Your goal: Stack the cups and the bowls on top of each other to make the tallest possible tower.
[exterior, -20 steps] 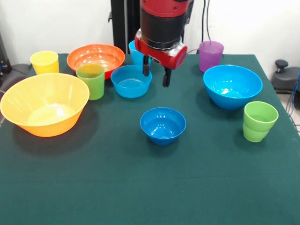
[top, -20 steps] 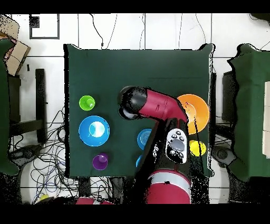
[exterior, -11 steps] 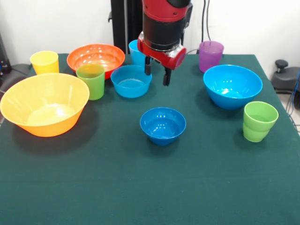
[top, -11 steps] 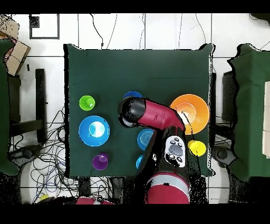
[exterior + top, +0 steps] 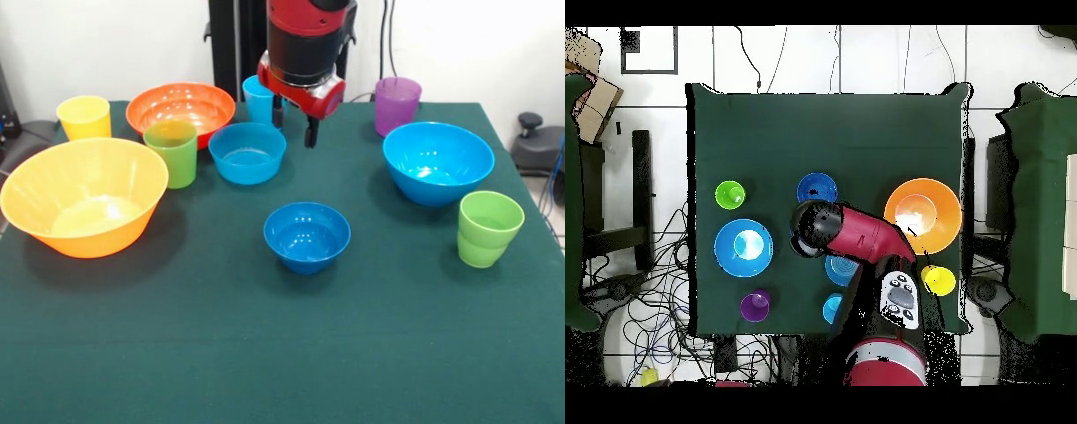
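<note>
All cups and bowls stand apart on the green table; nothing is stacked. My gripper [image 5: 294, 125] hangs open and empty above the table's far middle, between the medium light blue bowl [image 5: 247, 152] and the purple cup [image 5: 396, 104], just right of the light blue cup [image 5: 257, 97]. The small dark blue bowl [image 5: 306, 235] sits in front of it. To the left are the big yellow-orange bowl [image 5: 84, 196], the orange-red bowl [image 5: 180, 108], a green cup [image 5: 171, 152] and the yellow cup [image 5: 84, 117]. On the right stand the big light blue bowl [image 5: 438, 161] and another green cup [image 5: 488, 228].
From above, the red arm [image 5: 865, 235] covers part of the medium light blue bowl [image 5: 840, 268] and the gripper itself. The dark blue bowl [image 5: 817, 188] mostly shows. Cables lie on the floor beside the table edge [image 5: 693, 200].
My gripper has drawn back and down from over the dark blue bowl toward the light blue cup. It stays open and empty. The overhead view now shows the dark blue bowl mostly uncovered.
</note>
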Controlling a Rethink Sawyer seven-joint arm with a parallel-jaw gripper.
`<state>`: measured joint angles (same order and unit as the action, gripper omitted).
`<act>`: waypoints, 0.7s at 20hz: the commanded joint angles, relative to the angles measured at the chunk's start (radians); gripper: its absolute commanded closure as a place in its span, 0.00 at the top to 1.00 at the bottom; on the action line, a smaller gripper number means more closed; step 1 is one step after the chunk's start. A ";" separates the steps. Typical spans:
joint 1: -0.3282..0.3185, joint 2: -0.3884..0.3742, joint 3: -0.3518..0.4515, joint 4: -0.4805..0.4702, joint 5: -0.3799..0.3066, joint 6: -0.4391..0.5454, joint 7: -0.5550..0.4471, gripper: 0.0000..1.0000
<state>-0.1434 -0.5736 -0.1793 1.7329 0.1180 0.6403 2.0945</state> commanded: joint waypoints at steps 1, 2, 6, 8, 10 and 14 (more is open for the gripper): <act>-0.048 0.015 0.084 0.095 0.012 -0.139 0.104 1.00; -0.055 0.021 0.087 0.090 0.012 -0.140 0.100 1.00; -0.061 0.031 0.083 0.074 0.000 -0.147 0.095 1.00; -0.072 0.034 0.088 0.076 -0.003 -0.156 0.088 1.00; -0.085 0.041 0.097 0.084 -0.006 -0.177 0.081 1.00; -0.085 0.046 0.094 0.083 -0.012 -0.192 0.084 1.00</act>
<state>-0.2126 -0.5702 -0.1793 1.7780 0.1182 0.5481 2.0945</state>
